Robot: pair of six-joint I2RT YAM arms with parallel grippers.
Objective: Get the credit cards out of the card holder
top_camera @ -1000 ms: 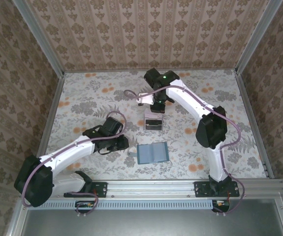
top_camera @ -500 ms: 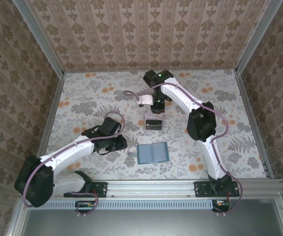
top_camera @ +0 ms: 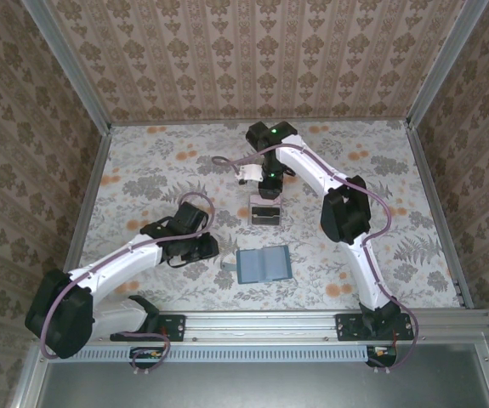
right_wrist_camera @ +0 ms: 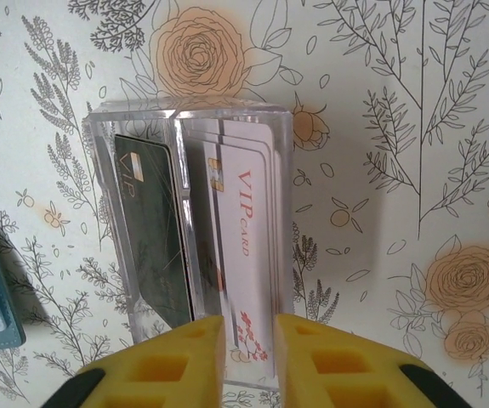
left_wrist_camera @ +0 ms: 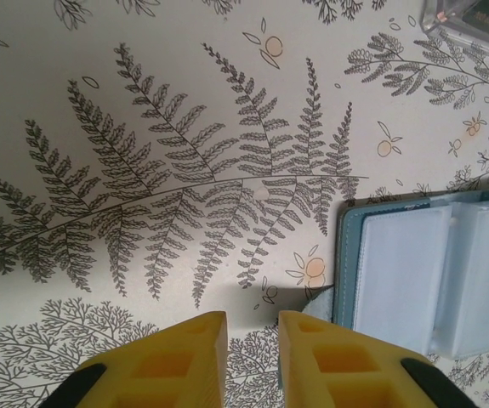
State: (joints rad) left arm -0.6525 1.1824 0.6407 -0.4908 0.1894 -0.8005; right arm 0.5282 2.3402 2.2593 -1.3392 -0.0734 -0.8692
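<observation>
I am hovering my left jaws low over the flowered table (left_wrist_camera: 99,76). Their two yellow fingers (left_wrist_camera: 172,361) are drawn almost together, with a slim strip of table showing through the gap and nothing pinched. The one card holder (left_wrist_camera: 414,272) is lying open and flat just ahead and to the right of these jaws, near but not touching. Its teal edge is facing me and two clear pocket pages are spreading away from it like a book. I am pointing my right jaws down at the one clear plastic box (right_wrist_camera: 227,115), which is standing just ahead of them on the table. Their fingers (right_wrist_camera: 338,361) are likewise nearly pressed together, with a narrow gap between them. They are framing the near end of the box, and I cannot tell whether they are touching it. The credit cards are standing on edge inside that box. One dark card (right_wrist_camera: 150,238) is leaning in the compartment left of my right jaws. One pale card with a chip (right_wrist_camera: 208,212) is sitting beside the divider, and at least one pale card marked VIP (right_wrist_camera: 257,238) is lining up with the gap. Thin edges there are hinting at another behind it, but I cannot count them surely. The holder's teal corner is lying off to the left of my right jaws, apart from the box.
</observation>
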